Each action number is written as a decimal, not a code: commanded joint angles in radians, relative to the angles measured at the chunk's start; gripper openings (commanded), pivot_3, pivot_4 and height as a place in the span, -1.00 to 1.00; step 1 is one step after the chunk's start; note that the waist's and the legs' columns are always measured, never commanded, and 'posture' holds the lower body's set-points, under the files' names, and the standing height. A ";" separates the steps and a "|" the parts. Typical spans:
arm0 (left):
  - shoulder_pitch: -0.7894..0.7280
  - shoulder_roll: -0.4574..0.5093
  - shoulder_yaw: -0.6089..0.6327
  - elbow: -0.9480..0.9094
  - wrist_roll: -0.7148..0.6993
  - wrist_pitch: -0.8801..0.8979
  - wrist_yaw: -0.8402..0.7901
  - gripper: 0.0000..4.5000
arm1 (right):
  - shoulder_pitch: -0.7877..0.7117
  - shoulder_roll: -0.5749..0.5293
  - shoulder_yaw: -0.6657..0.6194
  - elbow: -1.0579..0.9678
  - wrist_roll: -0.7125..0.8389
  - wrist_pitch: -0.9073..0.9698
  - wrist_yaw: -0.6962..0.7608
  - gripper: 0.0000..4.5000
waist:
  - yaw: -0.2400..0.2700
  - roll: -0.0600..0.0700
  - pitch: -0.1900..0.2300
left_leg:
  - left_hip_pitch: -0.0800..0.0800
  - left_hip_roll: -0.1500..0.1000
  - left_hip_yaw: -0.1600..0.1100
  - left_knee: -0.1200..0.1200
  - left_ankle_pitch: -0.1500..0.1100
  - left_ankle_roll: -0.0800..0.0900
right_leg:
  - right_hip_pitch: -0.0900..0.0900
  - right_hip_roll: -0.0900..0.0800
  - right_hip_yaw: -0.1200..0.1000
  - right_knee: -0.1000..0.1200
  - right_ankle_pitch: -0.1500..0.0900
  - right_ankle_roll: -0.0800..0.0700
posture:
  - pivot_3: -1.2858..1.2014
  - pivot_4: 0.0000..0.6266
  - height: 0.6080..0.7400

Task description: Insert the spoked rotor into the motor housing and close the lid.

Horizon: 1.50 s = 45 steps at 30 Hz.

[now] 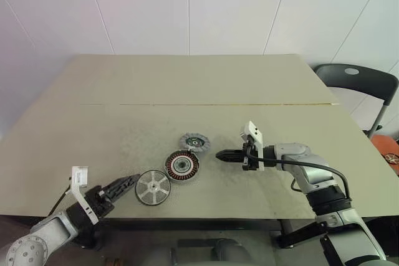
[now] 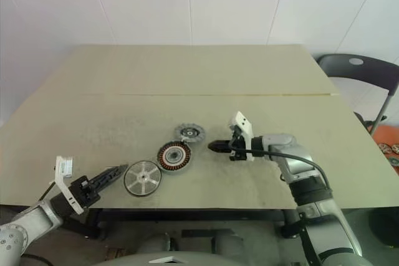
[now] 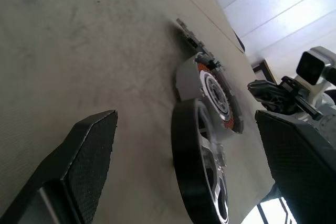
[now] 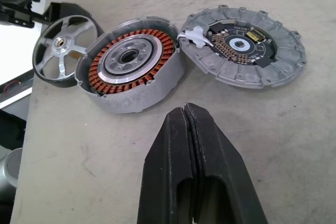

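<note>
The spoked rotor (image 1: 153, 187), a black ring with silver spokes, lies flat near the table's front edge. Just behind and to its right sits the motor housing (image 1: 182, 166), its copper windings facing up. The ribbed grey lid (image 1: 194, 142) lies beside the housing on its far side, with a circuit board showing on its upturned face (image 4: 243, 45). My left gripper (image 1: 133, 181) is open, its tips just left of the rotor, holding nothing. My right gripper (image 1: 220, 154) is shut and empty, hovering right of the housing and pointing at it.
The parts rest on a beige table (image 1: 187, 91) with a seam running across its middle. A black chair (image 1: 358, 82) stands off the table's far right corner. The rotor and my left gripper are close to the front edge.
</note>
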 commanded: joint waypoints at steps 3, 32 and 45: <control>-0.006 -0.055 0.018 -0.032 -0.145 0.095 0.126 0.99 | -0.014 0.001 -0.002 -0.007 0.004 -0.014 0.007 -1.00 | 0.000 0.000 0.000 | -0.001 -0.001 0.001 -0.001 0.000 0.000 | 0.000 -0.001 0.000 0.000 0.000 0.001 | 0.03 -1.00 1.00; -0.133 -0.138 -0.024 0.000 -0.436 0.147 0.457 -0.79 | -0.012 0.018 0.004 0.031 -0.020 -0.058 -0.029 -1.00 | 0.002 0.000 -0.001 | -0.001 -0.001 0.001 -0.001 0.000 0.000 | 0.002 0.002 0.000 0.001 0.001 0.001 | 0.03 -1.00 1.00; -0.258 -0.215 -0.003 0.060 -0.568 -0.005 0.494 -0.79 | -0.015 0.024 0.005 0.044 -0.032 -0.069 -0.032 -1.00 | 0.003 0.000 -0.001 | -0.002 -0.001 0.001 0.000 0.000 0.000 | 0.002 0.002 0.000 0.001 0.002 0.004 | 0.03 -1.00 1.00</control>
